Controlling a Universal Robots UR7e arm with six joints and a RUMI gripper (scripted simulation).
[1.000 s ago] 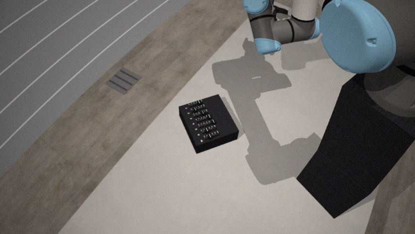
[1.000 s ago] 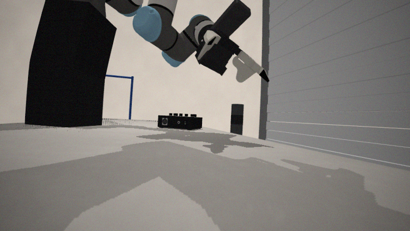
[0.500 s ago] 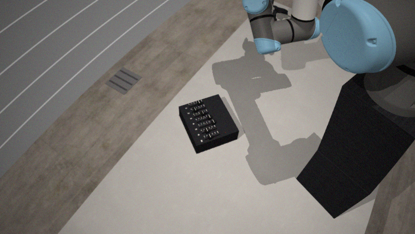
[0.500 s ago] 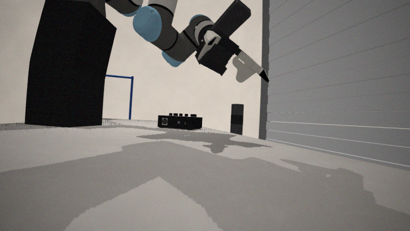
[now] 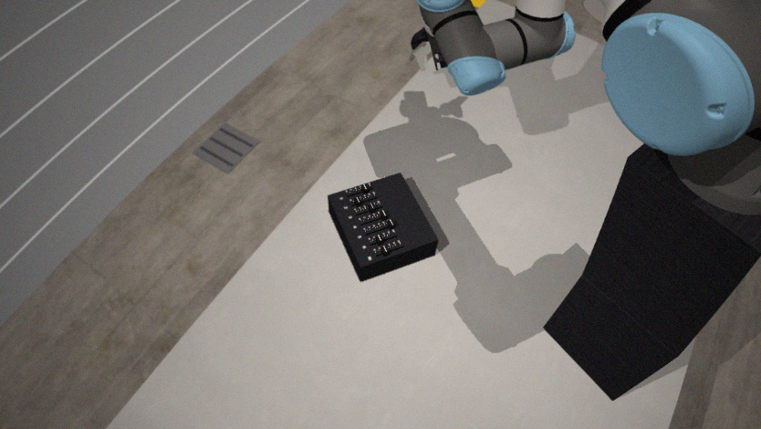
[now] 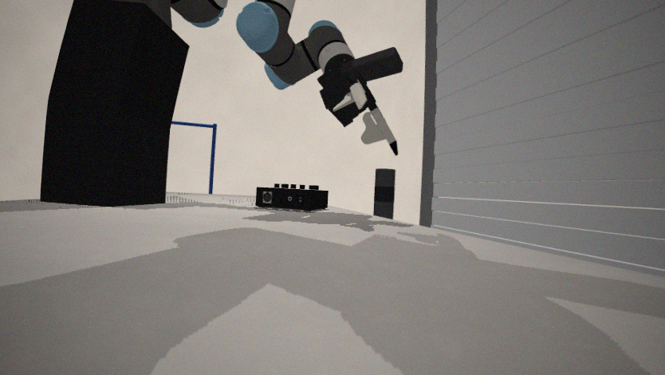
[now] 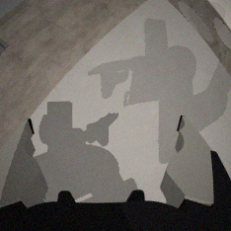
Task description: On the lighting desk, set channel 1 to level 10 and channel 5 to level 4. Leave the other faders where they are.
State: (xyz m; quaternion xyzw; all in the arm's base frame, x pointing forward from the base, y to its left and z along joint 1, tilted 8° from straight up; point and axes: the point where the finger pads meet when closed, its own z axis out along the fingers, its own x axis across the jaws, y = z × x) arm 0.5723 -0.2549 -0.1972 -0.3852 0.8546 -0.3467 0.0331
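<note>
Approach to channel 1, apparently: gripper point(image 6: 365, 125) point(image 7: 105, 117) spread wide, upper right of exterior view; next move calls for lowering toward desk point(image 5: 412, 213) point(image 6: 302, 198).

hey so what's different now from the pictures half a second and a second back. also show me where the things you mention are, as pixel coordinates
The open two-jaw tool point(image 6: 371, 121) point(image 7: 105, 117) has tilted to point more steeply downward, its light grey finger now lower. Nothing visibly grasped or released. The black box-shaped lighting desk point(image 5: 407, 213) point(image 6: 304, 199) stayed put.
</note>
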